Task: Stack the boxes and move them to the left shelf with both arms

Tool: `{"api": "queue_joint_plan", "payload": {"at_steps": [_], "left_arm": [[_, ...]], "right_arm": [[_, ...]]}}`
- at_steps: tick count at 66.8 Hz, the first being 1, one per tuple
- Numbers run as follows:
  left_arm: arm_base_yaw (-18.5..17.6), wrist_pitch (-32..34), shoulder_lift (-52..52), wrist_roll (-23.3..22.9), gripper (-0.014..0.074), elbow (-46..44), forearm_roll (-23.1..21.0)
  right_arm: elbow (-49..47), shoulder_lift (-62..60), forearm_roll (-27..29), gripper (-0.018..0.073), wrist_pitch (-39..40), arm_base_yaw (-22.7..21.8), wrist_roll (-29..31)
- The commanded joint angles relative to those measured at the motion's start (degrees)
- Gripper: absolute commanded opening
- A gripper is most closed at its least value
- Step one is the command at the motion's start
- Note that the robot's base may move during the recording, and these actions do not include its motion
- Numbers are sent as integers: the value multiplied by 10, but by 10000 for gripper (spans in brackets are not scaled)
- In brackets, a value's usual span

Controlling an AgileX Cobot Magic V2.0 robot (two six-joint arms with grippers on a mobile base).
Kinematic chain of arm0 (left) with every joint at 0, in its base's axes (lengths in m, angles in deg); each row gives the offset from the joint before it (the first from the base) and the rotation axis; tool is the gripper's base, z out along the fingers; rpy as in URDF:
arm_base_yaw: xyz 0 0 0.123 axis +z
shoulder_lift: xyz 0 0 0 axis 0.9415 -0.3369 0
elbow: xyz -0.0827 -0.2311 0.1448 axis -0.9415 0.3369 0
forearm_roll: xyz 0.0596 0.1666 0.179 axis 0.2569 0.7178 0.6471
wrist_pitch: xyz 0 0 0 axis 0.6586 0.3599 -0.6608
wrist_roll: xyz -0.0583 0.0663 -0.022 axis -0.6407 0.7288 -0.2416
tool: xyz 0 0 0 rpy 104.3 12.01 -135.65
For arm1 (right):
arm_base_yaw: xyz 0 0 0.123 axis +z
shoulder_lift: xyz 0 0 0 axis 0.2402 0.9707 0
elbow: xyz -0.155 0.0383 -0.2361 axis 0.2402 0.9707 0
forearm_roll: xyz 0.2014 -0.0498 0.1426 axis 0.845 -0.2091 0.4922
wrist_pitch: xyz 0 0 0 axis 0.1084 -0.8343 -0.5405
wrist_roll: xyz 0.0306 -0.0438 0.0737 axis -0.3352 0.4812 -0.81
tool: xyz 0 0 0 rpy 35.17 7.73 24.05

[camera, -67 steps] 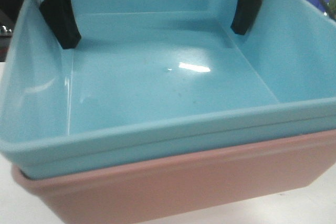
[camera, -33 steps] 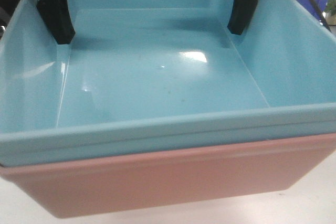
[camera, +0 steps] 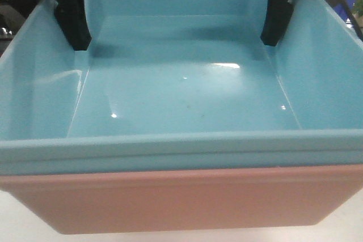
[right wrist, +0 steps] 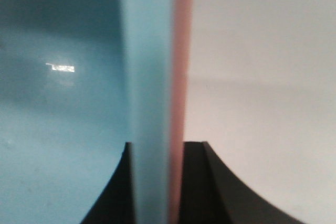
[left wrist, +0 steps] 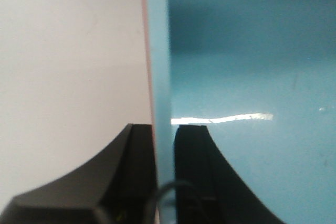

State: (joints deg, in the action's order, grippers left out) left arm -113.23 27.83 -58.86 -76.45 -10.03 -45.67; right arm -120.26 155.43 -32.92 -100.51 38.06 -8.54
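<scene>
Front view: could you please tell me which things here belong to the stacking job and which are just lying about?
Job in hand:
- light blue bin, nested in the pink bin
- left gripper and right gripper, each clamped over a stacked side wall

Just lying about:
- white tabletop
- dark blue object at back right, mostly hidden

Bench (camera: 11, 219): white, plain surface, seen at the lower corners. Carries one pink bin (camera: 181, 196) with a blue bin (camera: 181, 94) nested inside. Whether the pink bin touches the bench cannot be told.
</scene>
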Motion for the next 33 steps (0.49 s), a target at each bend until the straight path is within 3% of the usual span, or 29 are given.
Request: {"api": "queue_joint_plan", "payload": {"at_steps": [1, 33], "left_arm": [[-3, 21, 23, 1, -1, -23, 16], [-3, 21, 23, 1, -2, -23, 15]], "right_arm": [[-16, -33, -7, 56, 18, -1, 2], [-16, -33, -7, 56, 18, -1, 2]]}}
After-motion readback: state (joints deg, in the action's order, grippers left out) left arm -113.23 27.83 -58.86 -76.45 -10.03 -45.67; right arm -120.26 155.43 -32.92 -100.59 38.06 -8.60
